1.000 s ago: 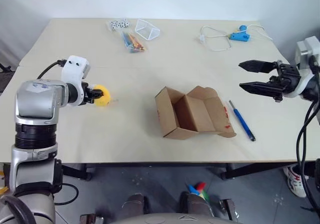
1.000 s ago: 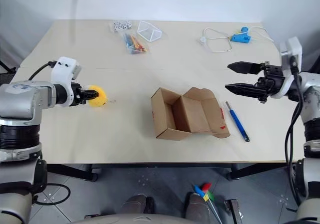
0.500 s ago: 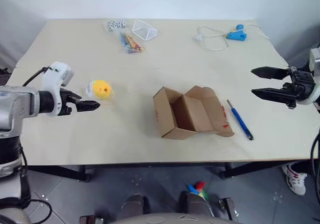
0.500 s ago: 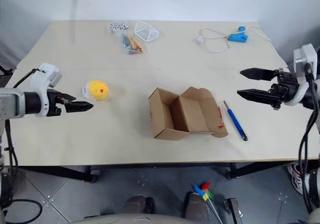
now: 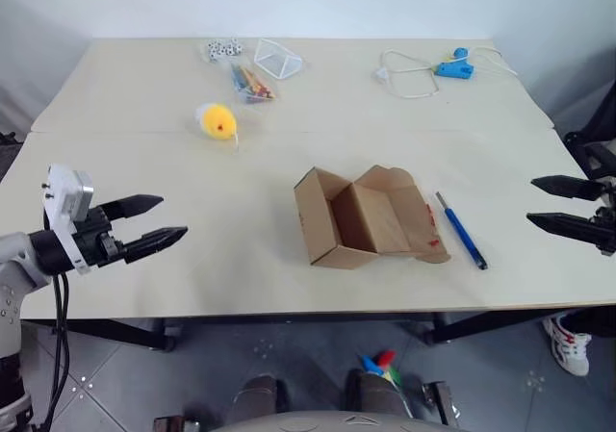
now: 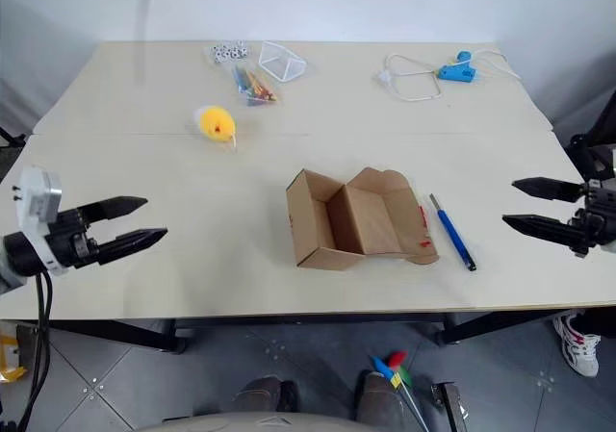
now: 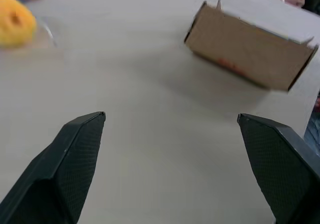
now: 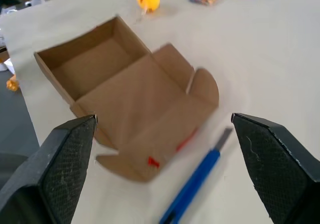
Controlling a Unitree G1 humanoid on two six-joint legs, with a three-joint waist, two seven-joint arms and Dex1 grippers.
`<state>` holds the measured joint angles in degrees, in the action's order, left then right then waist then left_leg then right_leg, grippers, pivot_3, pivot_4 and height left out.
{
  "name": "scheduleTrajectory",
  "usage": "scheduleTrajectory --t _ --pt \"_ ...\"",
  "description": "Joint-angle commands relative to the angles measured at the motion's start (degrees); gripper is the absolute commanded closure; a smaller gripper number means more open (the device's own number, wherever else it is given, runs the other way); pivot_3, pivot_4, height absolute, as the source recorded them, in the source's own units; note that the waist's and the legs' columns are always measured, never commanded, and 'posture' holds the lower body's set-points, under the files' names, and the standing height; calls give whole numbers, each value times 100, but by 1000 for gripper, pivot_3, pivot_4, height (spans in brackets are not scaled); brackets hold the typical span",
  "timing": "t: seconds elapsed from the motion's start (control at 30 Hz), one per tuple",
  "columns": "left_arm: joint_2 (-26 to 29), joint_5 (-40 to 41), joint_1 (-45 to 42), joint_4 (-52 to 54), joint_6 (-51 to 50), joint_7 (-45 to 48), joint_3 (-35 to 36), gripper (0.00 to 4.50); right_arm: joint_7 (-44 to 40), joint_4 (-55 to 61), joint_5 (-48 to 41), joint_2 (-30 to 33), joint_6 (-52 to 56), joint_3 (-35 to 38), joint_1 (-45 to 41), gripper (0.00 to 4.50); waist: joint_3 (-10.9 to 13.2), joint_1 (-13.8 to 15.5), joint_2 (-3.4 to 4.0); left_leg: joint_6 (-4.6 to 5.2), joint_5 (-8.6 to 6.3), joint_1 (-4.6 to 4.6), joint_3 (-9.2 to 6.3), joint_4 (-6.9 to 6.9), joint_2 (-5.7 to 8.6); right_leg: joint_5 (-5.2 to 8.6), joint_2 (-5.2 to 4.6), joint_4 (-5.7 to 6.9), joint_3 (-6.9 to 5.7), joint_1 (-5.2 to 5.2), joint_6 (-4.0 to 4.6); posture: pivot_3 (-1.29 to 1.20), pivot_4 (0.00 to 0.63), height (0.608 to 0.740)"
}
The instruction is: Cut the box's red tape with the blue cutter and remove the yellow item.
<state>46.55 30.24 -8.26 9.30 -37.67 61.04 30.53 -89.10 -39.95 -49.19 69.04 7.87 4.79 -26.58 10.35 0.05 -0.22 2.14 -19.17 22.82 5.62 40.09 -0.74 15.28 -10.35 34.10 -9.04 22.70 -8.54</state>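
The box (image 5: 361, 218) is lying open near the middle of the bench (image 5: 289, 268), its lid flap folded out toward the robot's right and its hollow showing nothing inside. Bits of the red tape (image 5: 435, 222) are clinging to the outer edge of that flap, and a small red mark is showing on the box's left wall. The blue cutter (image 5: 465, 232) is lying flat on the bench just beside the flap, on its right, apart from the cardboard, with its dark tip pointing toward the near edge.

The yellow item (image 5: 218, 121) is sitting on the bench well apart from the box, toward the far left, near the bag of coloured pencils (image 5: 254, 80). Behind the pencils, some small dice (image 5: 226, 47) and a clear wedge-shaped container (image 5: 279, 58) are resting by the far edge. A light-blue gadget with a white cord (image 5: 450, 66) is lying at the far right.

The left gripper (image 5: 149, 223) is hanging over the near left part of the bench with its two black fingers spread wide and nothing between them, pointing toward the box. The right gripper (image 5: 556, 203) is hanging at the right edge of the bench, fingers likewise spread wide and holding nothing, pointing toward the cutter and box; in the right wrist view the open box (image 8: 127, 92) and cutter (image 8: 196, 184) are showing between its fingers
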Motion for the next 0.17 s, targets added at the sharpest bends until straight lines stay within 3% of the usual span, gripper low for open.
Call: scheduleTrajectory --t 0.03,0.17 --pt "-133 -77 71 -260 671 -48 0 12 -340 -10 25 121 -130 472 194 0 -1 5 2 1 0 -3 0 0 -2 0 -1 -2 1 -3 0 0 150 740" --pt "-164 -334 95 -744 1566 98 -172 12 -340 -63 185 65 -130 730 393 0 -1 -8 2 2 -1 -20 1 -4 -7 0 -2 -2 2 -17 0 0 150 740"
